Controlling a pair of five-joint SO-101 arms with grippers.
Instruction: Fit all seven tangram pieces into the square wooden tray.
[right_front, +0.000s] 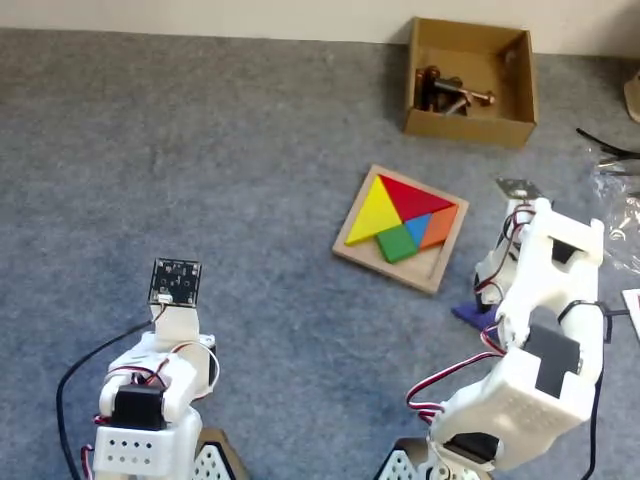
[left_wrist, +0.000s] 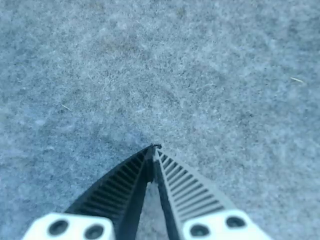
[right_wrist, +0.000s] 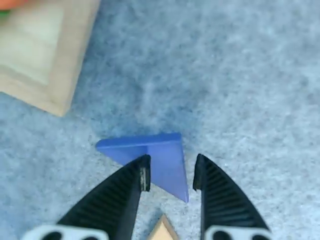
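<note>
Right arm (right_front: 540, 330) bent forward and down beside the tray; right claw (right_wrist: 172, 159) released, fingers spread either side of one dark blue triangle (right_wrist: 162, 152) lying flat on the grey carpet (right_front: 200, 150) just off a tray corner. Left arm (right_front: 150, 390) upright and well apart from the tray; left claw (left_wrist: 152, 154) clenched on nothing, tips meeting over carpet. One cardboard box (right_front: 470, 122) at the far side. One square wooden tray (right_front: 378, 266) holding five pieces: yellow (right_front: 372, 212), red (right_front: 415, 198), green (right_front: 397, 242), light blue (right_front: 417, 228), orange (right_front: 440, 228).
</note>
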